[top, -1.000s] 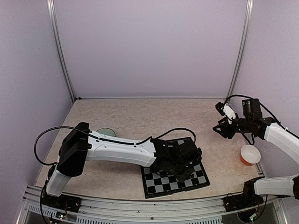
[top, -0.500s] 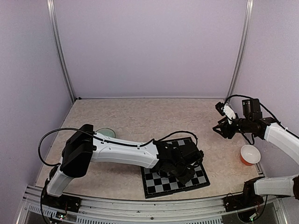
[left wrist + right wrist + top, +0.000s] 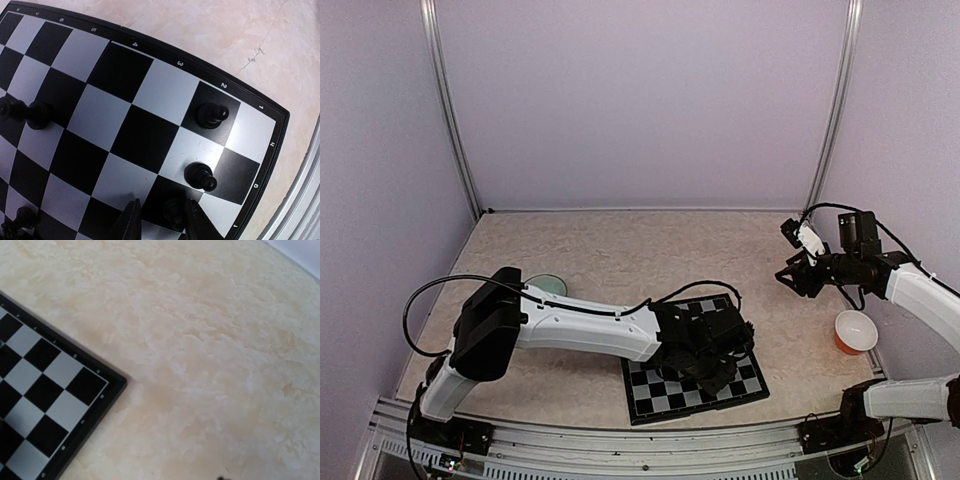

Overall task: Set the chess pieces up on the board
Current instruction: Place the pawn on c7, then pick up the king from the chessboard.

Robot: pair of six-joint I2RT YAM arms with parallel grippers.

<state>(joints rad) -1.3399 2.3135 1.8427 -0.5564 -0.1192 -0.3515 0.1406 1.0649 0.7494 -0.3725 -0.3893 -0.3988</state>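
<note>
text: 5, 4, 3, 2, 1 | on: board border

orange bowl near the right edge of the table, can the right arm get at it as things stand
Probably yes: the small orange bowl with a white inside sits close beside the right arm, the right pincer is open and empty, and nothing stands between them.
</note>
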